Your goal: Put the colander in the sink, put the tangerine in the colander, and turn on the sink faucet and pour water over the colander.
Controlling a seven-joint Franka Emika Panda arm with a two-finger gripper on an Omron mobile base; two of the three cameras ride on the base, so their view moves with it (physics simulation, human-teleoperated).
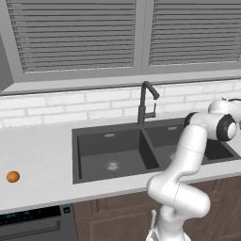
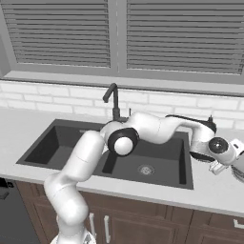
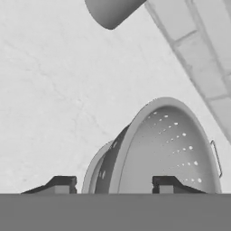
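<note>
The colander point(image 3: 171, 144), a silvery perforated bowl with a small rim handle, stands on the pale counter right of the sink point(image 1: 113, 141). A sliver of the colander point(image 2: 240, 172) also shows at the right edge of the right base view. My gripper point(image 3: 113, 185) hangs over its near wall with the jaws apart, one fingertip point(image 3: 164, 184) inside the bowl and the other outside, and counter shows beside the outer one. In the right base view the gripper point(image 2: 220, 167) is just left of the colander. The tangerine point(image 1: 12, 176) lies far left on the counter. The sink faucet point(image 1: 148, 101) rises behind the basins.
A grey cylindrical object point(image 3: 113, 11) stands on the counter beyond the colander. The white tiled wall point(image 3: 203, 54) runs close behind it. My arm point(image 2: 152, 128) stretches across the right basin. A dark appliance front point(image 1: 33, 226) sits below the counter at the left.
</note>
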